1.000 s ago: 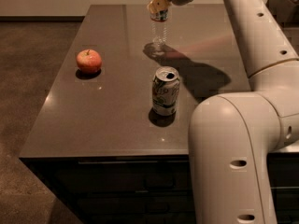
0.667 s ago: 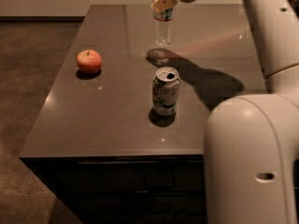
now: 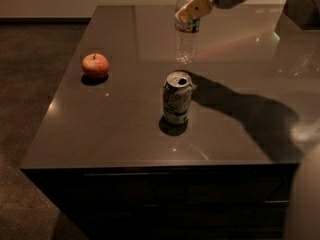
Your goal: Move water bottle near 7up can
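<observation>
The water bottle is clear with a white cap and a dark-and-red label. It is upright over the far middle of the table, behind the 7up can. My gripper reaches in from the top right and is shut on the bottle at its label band. I cannot tell whether the bottle's base touches the table. The 7up can, white and green with a silver top, stands upright in the middle of the table, a short gap in front of the bottle.
A red apple sits on the left side of the dark glossy table. A dark box stands at the far right corner. The arm's shadow lies to the right of the can.
The gripper has carried the bottle a little right and toward the can. The bulky arm segments that filled the right side have swung mostly out of view.
</observation>
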Controlling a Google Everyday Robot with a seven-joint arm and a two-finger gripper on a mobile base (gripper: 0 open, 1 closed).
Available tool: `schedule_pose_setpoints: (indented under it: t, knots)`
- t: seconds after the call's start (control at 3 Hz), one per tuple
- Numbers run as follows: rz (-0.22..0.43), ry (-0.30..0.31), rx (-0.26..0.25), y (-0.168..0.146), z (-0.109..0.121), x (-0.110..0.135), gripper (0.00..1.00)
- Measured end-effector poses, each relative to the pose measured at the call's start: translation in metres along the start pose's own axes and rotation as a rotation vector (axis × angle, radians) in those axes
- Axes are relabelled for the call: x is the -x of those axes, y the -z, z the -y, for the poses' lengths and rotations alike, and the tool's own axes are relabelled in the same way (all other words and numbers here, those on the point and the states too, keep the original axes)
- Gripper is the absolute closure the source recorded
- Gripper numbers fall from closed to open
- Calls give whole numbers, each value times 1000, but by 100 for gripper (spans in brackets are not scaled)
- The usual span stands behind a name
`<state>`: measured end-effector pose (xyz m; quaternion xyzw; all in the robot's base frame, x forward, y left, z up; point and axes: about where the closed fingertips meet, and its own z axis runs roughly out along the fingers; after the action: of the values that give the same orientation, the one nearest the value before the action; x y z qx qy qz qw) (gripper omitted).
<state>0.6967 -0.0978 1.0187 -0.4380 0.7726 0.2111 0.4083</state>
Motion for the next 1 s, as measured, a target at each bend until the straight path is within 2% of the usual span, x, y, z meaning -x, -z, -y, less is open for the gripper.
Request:
schedule_pose_setpoints:
  t: [0.33,0.67,1.0]
  knots:
    - [5,53,56,14,-44,-19,100]
    - [-10,107,111,8,-83,-38,100]
    - [-11,169,151,-1,-111,-47,100]
